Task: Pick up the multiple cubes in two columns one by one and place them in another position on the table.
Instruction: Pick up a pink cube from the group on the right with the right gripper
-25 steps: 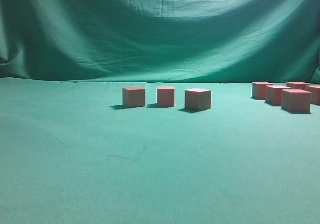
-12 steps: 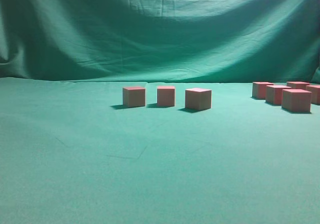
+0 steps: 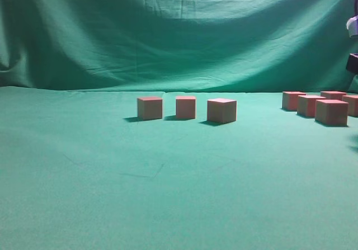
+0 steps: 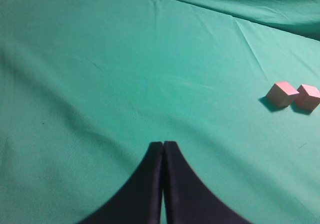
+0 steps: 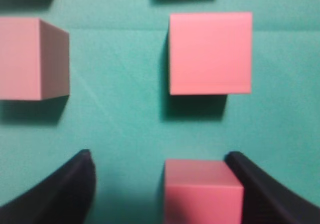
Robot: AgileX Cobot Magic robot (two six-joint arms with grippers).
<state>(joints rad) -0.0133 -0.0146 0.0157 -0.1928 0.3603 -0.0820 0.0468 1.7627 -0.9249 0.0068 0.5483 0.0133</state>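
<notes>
Now our right arm [image 3: 352, 43] edges into the exterior view, absent a moment ago; our right gripper [image 5: 160, 186] gapes above a cube [image 5: 202, 191] in the right-hand columns, signalling another pick; our left gripper [image 4: 163, 149] is closed.

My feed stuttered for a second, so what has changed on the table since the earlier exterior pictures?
The right arm has come into the exterior view at the upper right edge, above the cube cluster; earlier it was out of frame. Nothing was taken hold of or let go. The three cubes in a row and the right-hand cluster stayed put.
</notes>
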